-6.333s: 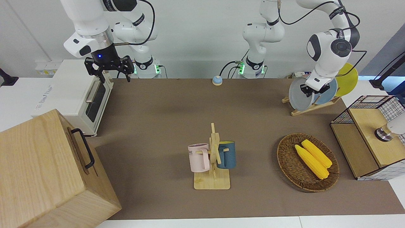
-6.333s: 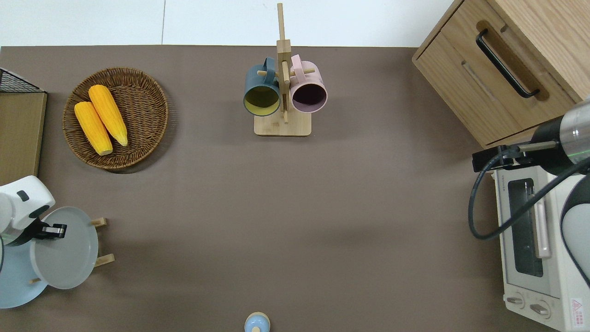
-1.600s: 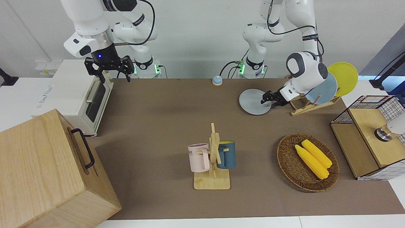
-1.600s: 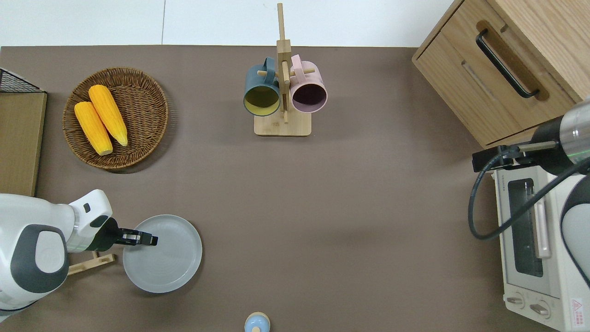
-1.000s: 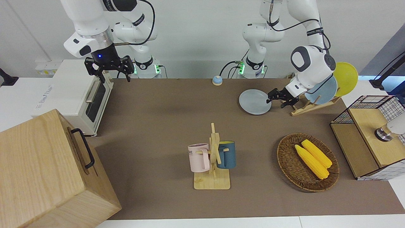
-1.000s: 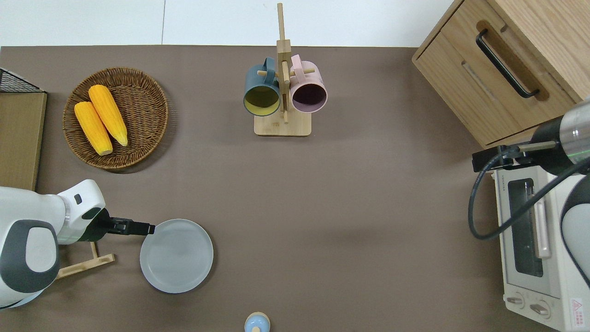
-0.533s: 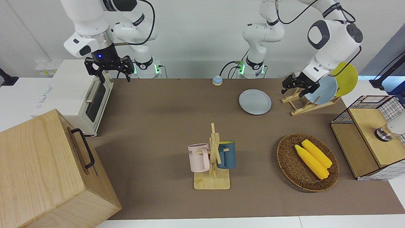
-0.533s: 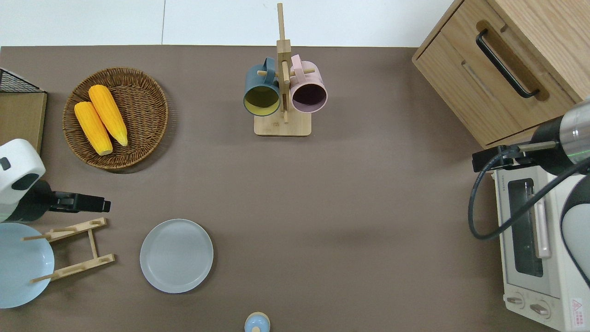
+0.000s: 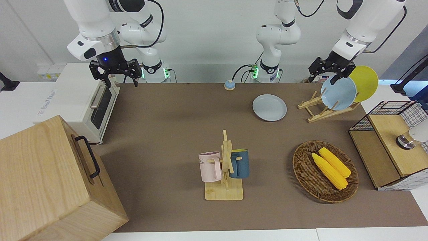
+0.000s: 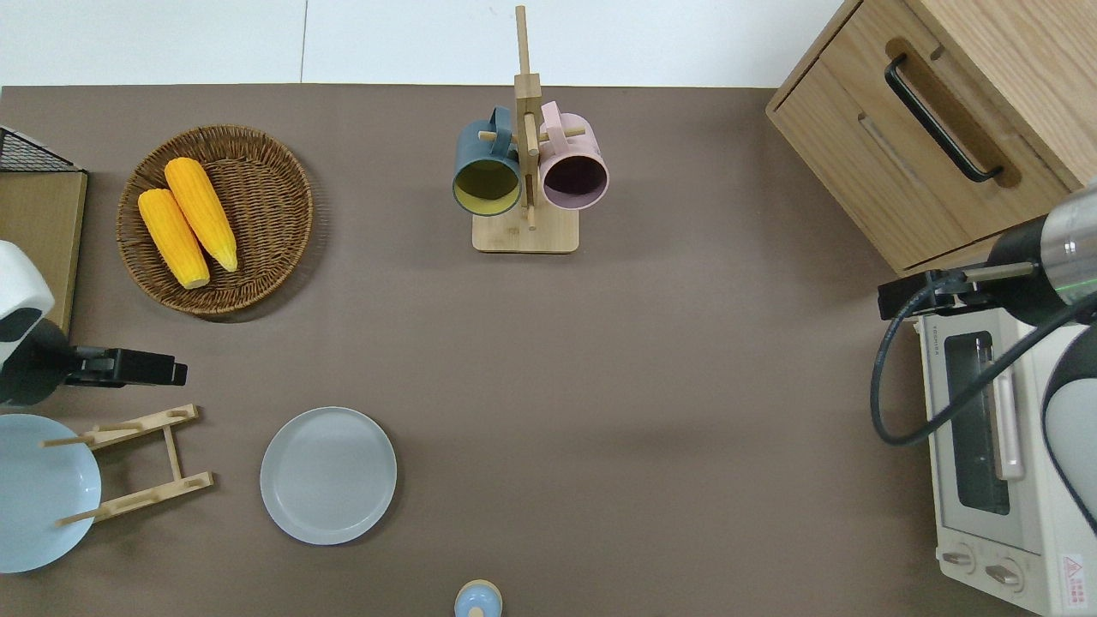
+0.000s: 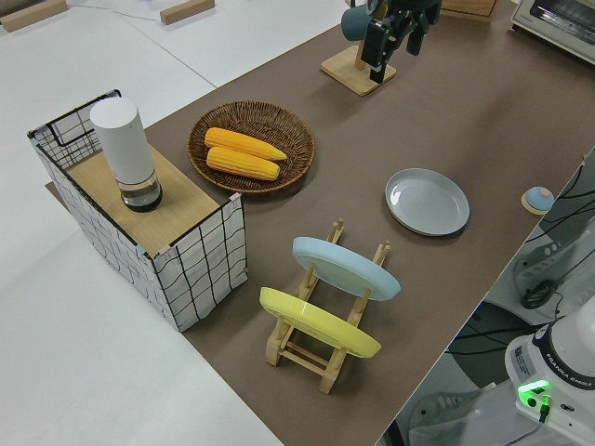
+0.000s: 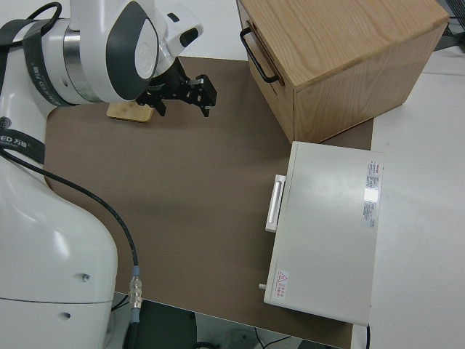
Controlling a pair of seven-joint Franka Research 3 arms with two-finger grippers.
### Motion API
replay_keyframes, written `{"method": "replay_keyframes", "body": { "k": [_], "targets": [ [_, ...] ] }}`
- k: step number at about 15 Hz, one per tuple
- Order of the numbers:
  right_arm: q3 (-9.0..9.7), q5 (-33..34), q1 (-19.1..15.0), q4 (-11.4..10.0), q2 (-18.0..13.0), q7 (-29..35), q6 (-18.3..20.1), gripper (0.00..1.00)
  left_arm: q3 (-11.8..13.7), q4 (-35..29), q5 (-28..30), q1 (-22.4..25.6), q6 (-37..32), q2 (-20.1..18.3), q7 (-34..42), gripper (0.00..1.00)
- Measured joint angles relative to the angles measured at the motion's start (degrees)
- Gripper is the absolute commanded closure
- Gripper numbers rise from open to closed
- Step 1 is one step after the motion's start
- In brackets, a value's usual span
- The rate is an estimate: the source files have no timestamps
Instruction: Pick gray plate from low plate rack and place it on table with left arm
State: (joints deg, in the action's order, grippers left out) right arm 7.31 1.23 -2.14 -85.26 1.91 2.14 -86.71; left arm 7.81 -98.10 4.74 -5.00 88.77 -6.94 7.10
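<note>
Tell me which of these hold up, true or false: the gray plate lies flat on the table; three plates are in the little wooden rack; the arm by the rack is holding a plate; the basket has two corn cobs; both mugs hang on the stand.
1. The gray plate lies flat on the table. True.
2. Three plates stand in the low plate rack. False: only the light blue plate and the yellow plate.
3. The left gripper holds a plate. False: it is open and empty.
4. The basket holds two corn cobs. True.
5. Both mugs hang on the mug stand. True.
</note>
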Motion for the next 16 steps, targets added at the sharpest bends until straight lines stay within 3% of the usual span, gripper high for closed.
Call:
{"method": "replay_keyframes", "body": {
  "k": [4, 6, 16],
  "targets": [
    [0.0, 0.0, 0.0, 0.0, 0.0, 0.0, 0.0, 0.017, -5.04, 2.64, -5.41, -0.05, -3.43, 0.0, -0.27, 0.01],
    [0.0, 0.0, 0.0, 0.0, 0.0, 0.0, 0.0, 0.017, -6.29, 2.64, -6.25, -0.06, -3.58, 0.09, -0.41, 0.01],
    [0.0, 0.0, 0.0, 0.0, 0.0, 0.0, 0.0, 0.017, -6.79, 2.7, -6.24, -1.62, -3.5, 0.79, -3.62, 0.0]
  ]
}}
